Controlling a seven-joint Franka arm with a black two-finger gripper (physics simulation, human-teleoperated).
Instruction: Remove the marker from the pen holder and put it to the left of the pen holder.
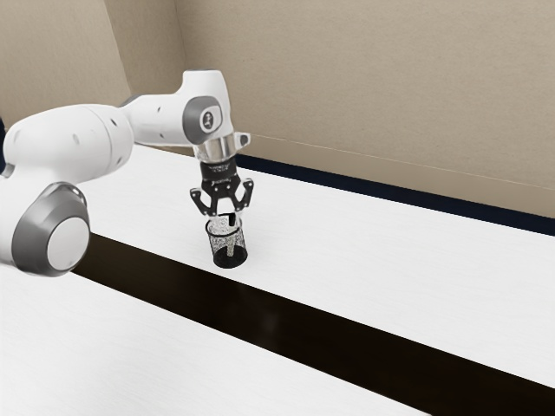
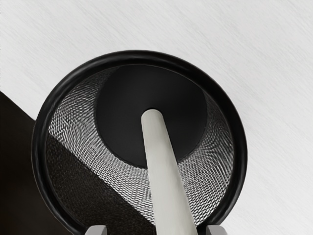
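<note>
The surface is a white, faintly grained desk (image 1: 373,251), spreading across the lower part of the exterior view and crossed by a dark brown band (image 1: 286,319) running from the left down to the lower right of the frame. At the left edge stands the white and grey robot arm (image 1: 87,139), reaching toward the upper middle. Just beyond the band, left of the frame's centre, sits a round black wire-mesh pen holder (image 1: 213,249). Inside it leans the pale grey marker with a black cap (image 1: 231,248), its foot on the holder's dark floor, its capped end up near the rim.

I would expect the marker to be light and stiff, hardly fragile, but smooth and round enough to roll or swivel in a loose grip. The best hold is probably high, at the cap or just below it, squeezed squarely; low down, the mesh would get in the way, and the light holder might drag along.

The black two-finger gripper (image 1: 225,213) is directly above the holder, its fingers spread well apart. At the wrist view's lower edge the fingertips (image 2: 96,230) flank the marker with gaps on both sides, so nothing is gripped. Behind everything run a navy strip (image 1: 390,200) and a plain beige wall (image 1: 364,87).
</note>
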